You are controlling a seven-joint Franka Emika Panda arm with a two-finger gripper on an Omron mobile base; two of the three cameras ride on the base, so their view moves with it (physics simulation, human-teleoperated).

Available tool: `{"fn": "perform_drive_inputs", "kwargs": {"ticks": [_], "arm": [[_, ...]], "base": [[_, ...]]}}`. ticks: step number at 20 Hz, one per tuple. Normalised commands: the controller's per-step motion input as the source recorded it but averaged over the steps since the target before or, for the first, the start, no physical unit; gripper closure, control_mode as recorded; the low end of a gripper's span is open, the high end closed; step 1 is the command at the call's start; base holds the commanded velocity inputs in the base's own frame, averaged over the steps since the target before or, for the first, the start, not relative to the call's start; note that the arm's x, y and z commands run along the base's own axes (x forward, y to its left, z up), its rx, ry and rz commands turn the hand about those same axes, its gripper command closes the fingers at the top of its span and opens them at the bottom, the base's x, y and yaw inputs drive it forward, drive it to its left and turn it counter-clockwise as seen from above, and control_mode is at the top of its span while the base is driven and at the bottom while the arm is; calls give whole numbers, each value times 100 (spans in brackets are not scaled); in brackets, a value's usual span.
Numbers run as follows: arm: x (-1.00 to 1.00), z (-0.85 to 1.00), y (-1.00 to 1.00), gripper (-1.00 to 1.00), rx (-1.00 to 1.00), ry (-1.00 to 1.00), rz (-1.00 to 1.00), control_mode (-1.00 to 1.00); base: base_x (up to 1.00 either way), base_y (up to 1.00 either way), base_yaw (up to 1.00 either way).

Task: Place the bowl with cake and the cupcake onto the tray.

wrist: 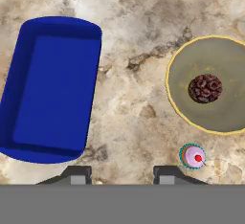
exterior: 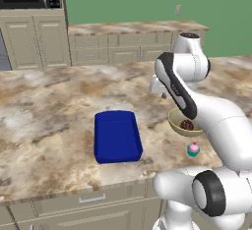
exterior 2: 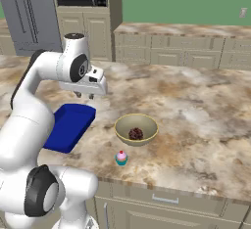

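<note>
**Gripper above the counter, bowl, cupcake and tray all apart**

You have the gripper raised over the marbled counter, hanging between the tray and the bowl with cake. In the hand view its two fingertips stand apart with bare counter between them and nothing gripped; you can see they are parted, though how far toward full width is hard to judge from that angle.

The blue tray sits on the counter with nothing inside it. In the right base view its near part is hidden behind the arm. The tan-yellow bowl rests on the counter well apart from the tray, to the robot's right of it, with the small dark cake piece near its middle. In the left base view the arm covers part of the bowl's rim.

The cupcake stands upright on the counter just beside the bowl, on the side nearer the counter's front edge, not touching it. In the hand view it lies close to the right fingertip, off to the side rather than between the two.
</note>
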Motion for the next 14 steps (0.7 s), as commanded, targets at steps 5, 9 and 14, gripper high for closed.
{"fn": "perform_drive_inputs", "kwargs": {"ticks": [5, 9, 14], "arm": [[31, -15, -33, -100, -2, 3, 0, -100], [65, -42, -33, -100, -4, 3, 0, -100], [77, -41, -13, -100, 1, 4, 3, -100]], "base": [[0, 0, 0], [0, 0, 0], [0, 0, 0]]}}
